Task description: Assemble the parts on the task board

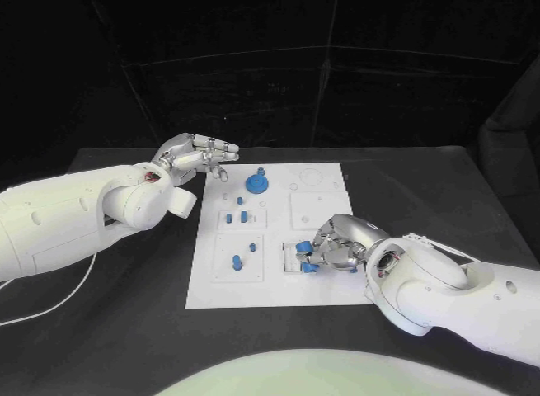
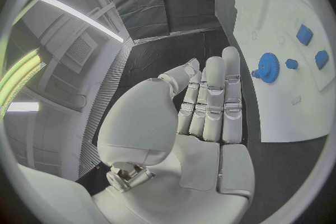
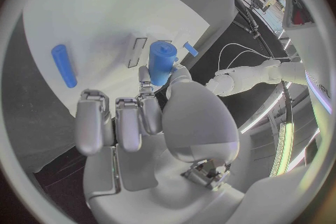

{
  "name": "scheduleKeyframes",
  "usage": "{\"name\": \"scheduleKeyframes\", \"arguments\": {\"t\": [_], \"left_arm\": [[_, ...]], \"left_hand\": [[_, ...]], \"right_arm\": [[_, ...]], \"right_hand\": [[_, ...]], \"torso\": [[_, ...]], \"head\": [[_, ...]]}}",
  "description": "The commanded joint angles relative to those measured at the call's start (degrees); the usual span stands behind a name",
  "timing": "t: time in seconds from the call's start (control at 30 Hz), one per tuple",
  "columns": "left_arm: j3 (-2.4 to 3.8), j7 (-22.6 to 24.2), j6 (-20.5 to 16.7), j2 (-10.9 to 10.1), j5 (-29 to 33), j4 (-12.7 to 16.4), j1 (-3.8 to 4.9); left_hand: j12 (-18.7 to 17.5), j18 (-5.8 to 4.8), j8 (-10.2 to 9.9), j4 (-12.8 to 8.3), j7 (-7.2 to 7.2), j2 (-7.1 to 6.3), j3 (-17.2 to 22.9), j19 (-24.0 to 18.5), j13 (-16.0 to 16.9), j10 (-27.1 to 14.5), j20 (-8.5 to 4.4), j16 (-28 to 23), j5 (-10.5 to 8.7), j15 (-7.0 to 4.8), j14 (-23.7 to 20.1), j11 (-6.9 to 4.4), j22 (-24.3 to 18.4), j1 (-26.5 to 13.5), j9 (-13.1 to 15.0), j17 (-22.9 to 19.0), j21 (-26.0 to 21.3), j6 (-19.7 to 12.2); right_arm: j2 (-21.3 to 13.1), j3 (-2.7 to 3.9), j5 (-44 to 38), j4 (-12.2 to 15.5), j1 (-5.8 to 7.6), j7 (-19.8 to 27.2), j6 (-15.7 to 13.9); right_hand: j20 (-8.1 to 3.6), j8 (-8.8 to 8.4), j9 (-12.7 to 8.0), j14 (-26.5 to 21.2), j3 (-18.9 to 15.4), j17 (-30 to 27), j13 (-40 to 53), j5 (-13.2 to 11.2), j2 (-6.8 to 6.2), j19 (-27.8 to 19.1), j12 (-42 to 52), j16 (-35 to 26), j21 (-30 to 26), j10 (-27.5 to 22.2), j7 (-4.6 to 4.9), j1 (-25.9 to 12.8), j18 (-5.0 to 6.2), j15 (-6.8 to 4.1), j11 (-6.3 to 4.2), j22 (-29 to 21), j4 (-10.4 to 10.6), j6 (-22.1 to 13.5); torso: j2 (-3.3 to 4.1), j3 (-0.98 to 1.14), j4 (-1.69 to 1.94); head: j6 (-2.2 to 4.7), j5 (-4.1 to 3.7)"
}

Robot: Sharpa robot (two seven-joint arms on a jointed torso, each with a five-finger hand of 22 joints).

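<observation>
- Head view shows us the task board [image 1: 270, 235] lying in the middle of the black surface [image 1: 127, 313], with several blue parts spread over it: a blue gear [image 1: 259, 181] near its far edge, small blue pieces [image 1: 235, 218] about its middle, and a blue peg [image 1: 237, 263] standing upright on the near left.
- We judge the work as partly done at most. The gear looks seated, but whether the small pieces are seated or lie loose we cannot tell.
- Our right hand [image 1: 329, 245] moves over the board's near right area, fingers [image 3: 129, 120] curled in. In the right wrist view we see a blue cylinder [image 3: 162, 63] pinched between the thumb and a finger, standing upright above the board beside a slot [image 3: 137, 51]; we take this as the step in hand, a part being brought to its seat.
- Our left hand [image 1: 196, 155] hovers off the board's far left corner, over the dark surface. In the left wrist view its fingers [image 2: 213, 101] lie straight and close side by side, holding nothing, with the gear just beyond them.
- We judge that the held cylinder remains to be seated.
</observation>
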Motion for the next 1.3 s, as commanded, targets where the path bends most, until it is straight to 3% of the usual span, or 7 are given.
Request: {"name": "scheduleKeyframes", "arguments": {"t": [0.03, 0.47, 0.67, 0.77, 1.07, 1.2, 1.3], "left_arm": [[0.05, 0.0, 0.8, 0.1, 0.2, 0.1, 0.09], [0.04, -0.2, 1.0, 0.5, 0.2, 0.0, 0.09], [0.04, -0.2, 1.0, 0.5, 0.2, 0.0, 0.1], [0.04, -0.3, 1.0, 0.6, 0.2, 0.0, 0.1], [0.04, -0.3, 1.0, 0.6, 0.2, 0.0, 0.1], [0.03, -0.4, 1.1, 0.5, 0.2, 0.0, 0.1], [0.03, -0.5, 1.1, 0.4, 0.2, -0.1, 0.1]], "left_hand": [[0.2, 0.77, 0.3, 0.0, 0.27, -0.17, -0.1, -0.4, 0.0, -0.1, 0.15, -0.2, 0.25, 0.0, -0.5, 0.13, -0.1, -0.6, 0.0, -0.1, -0.2, 0.0], [0.2, 0.77, 0.3, 0.0, 0.27, -0.17, -0.1, -0.4, 0.0, -0.1, 0.15, -0.2, 0.25, 0.0, -0.5, 0.13, -0.1, -0.6, 0.0, -0.1, -0.2, 0.0], [0.2, 0.77, 0.3, 0.0, 0.27, -0.17, -0.1, -0.4, 0.0, -0.1, 0.15, -0.2, 0.25, 0.0, -0.5, 0.13, -0.1, -0.6, 0.0, -0.1, -0.2, 0.0], [0.2, 0.77, 0.3, 0.0, 0.27, -0.17, -0.1, -0.4, 0.0, -0.1, 0.15, -0.2, 0.25, 0.0, -0.5, 0.13, -0.1, -0.6, 0.0, -0.1, -0.2, 0.0], [0.2, 0.77, 0.3, 0.0, 0.27, -0.17, -0.1, -0.4, 0.0, -0.1, 0.15, -0.2, 0.25, 0.0, -0.5, 0.13, -0.1, -0.6, 0.0, -0.1, -0.2, 0.0], [0.2, 0.77, 0.3, 0.0, 0.27, -0.17, -0.1, -0.4, 0.0, -0.1, 0.15, -0.2, 0.25, 0.0, -0.5, 0.13, -0.1, -0.6, 0.0, -0.1, -0.2, 0.0], [0.2, 0.77, 0.3, 0.0, 0.27, -0.17, -0.1, -0.4, 0.0, -0.1, 0.15, -0.2, 0.25, 0.0, -0.5, 0.13, -0.1, -0.6, 0.0, -0.1, -0.2, 0.0]], "right_arm": [[1.0, 0.04, 1.1, -0.8, 0.1, -1.3, 2.4], [4.5, 0.05, 0.3, -3.7, 0.14, -3.3, 3.8], [4.9, 0.05, -1.8, -4.3, 0.16, -3.7, 3.5], [5.0, 0.05, -2.8, -4.5, 0.16, -3.8, 3.2], [4.8, 0.05, -4.6, -4.3, 0.17, -3.8, 2.3], [4.5, 0.05, -4.8, -3.5, 0.17, -3.6, 2.1], [4.1, 0.05, -4.7, -3.1, 0.16, -3.4, 2.3]], "right_hand": [[-0.51, 0.08, 0.3, 4.4, -0.5, 6.2, 1.3, -0.6, 0.24, 0.9, -0.6, 0.1, 0.1, -0.1, -0.81, -0.9, -1.01, -0.31, -0.45, 0.1, 0.0, 1.4], [-0.77, 0.2, 1.6, 4.3, -2.4, 6.2, 1.5, -4.0, 1.32, 0.9, -1.0, 0.0, 0.1, 0.2, -1.27, -3.4, -1.01, -0.63, -0.83, 0.1, 0.0, 2.2], [-0.85, 0.16, 2.3, 4.3, -4.5, 6.0, 1.5, -13.1, 1.07, 0.9, -1.5, -0.1, 0.1, 0.2, -1.34, -5.5, -1.03, -0.68, -0.86, 0.2, 0.0, 2.2], [-0.83, 0.02, 2.8, 4.2, -5.7, 5.7, 1.4, -21.9, -0.9, 0.8, -1.9, -0.3, 0.0, 0.1, -1.28, -8.8, -1.0, -0.64, -0.76, 0.0, 0.1, 2.0], [-0.76, -0.33, 3.7, 4.1, -2.4, 5.0, 0.5, -23.7, -6.52, 0.7, -3.4, -0.8, -0.3, -0.5, -1.1, -14.3, -0.94, -0.55, -0.68, -0.2, 0.4, 1.4], [-0.7, -0.36, 4.0, 4.1, -1.0, 5.2, 0.7, -23.4, -6.29, 0.8, -3.4, -0.7, -0.1, -0.4, -1.1, -13.3, -1.02, -0.51, -0.65, 0.1, 0.2, 1.4], [-0.67, -0.39, 4.4, 4.2, 1.3, 5.4, 1.0, -21.5, -4.3, 0.9, -3.3, -0.6, 0.0, -0.2, -1.13, -7.1, -1.05, -0.51, -0.67, 0.4, -1.5, 1.5]], "torso": [[-0.01, -0.09, 0.3], [-0.02, -0.05, 0.27], [-0.03, -0.04, 0.16], [-0.02, -0.03, 0.14], [-0.02, 0.08, 0.19], [0.04, 0.12, 0.15], [0.01, 0.06, 0.09]], "head": [[-0.11, -0.07], [-0.13, 0.38], [-0.13, 0.45], [-0.18, 0.55], [-0.25, 0.5], [-0.34, 0.5], [-0.41, 0.54]]}}
